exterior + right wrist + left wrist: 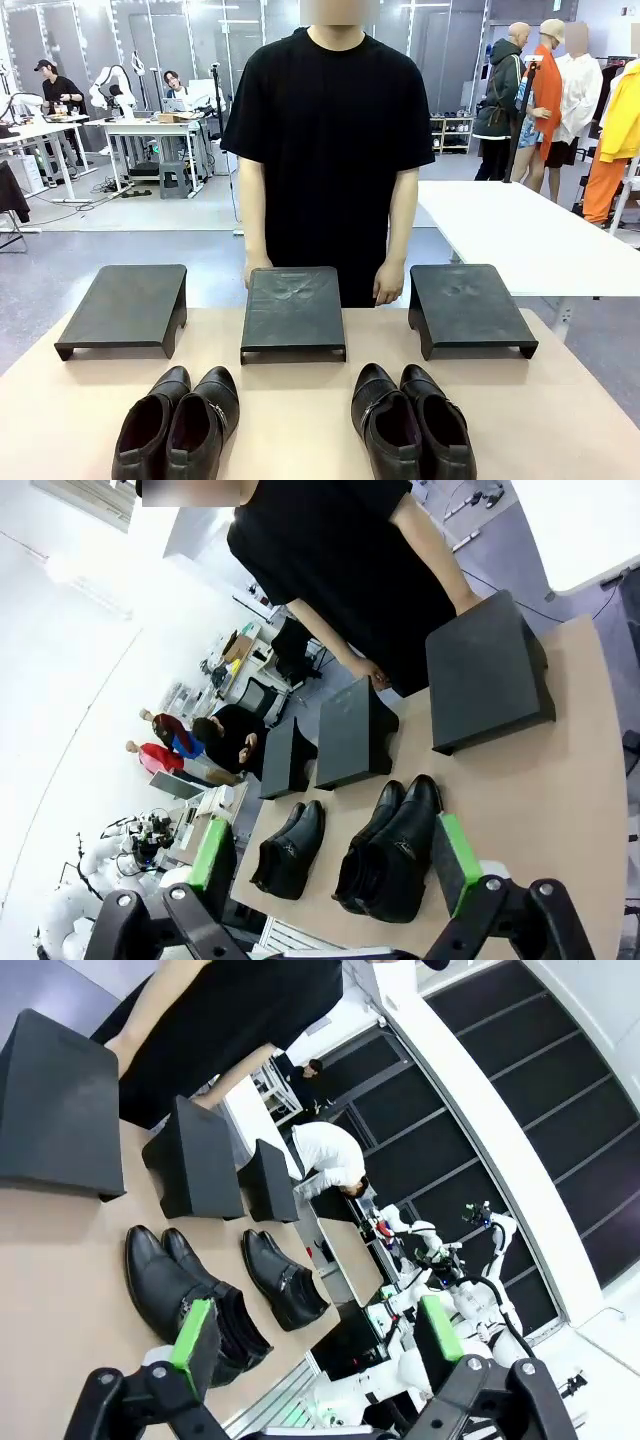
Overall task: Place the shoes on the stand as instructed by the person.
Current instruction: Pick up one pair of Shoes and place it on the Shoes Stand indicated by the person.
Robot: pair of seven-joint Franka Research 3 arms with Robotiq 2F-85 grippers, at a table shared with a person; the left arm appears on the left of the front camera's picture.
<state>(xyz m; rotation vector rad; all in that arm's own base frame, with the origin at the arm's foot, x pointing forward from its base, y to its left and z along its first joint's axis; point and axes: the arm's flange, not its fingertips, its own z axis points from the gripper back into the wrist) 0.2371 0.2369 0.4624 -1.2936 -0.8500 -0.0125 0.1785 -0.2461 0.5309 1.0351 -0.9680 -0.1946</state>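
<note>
Two pairs of glossy black shoes lie at the table's near edge, toes towards the person: the left pair (180, 425) and the right pair (412, 425). Beyond them stand three low black stands: left (125, 305), middle (293, 308) and right (465, 305). The person (330, 140) stands behind the middle stand, with hands hanging at its far corners. My left gripper (318, 1332) hangs open high above the left pair (185, 1295). My right gripper (335, 863) is open too, high above the right pair (395, 850). Nothing sits between either gripper's fingers.
All three stand tops are bare. Tan table surface (560, 400) lies open around the shoes and to both sides. A white table (520, 230) stands behind on the right, with other people and benches farther back.
</note>
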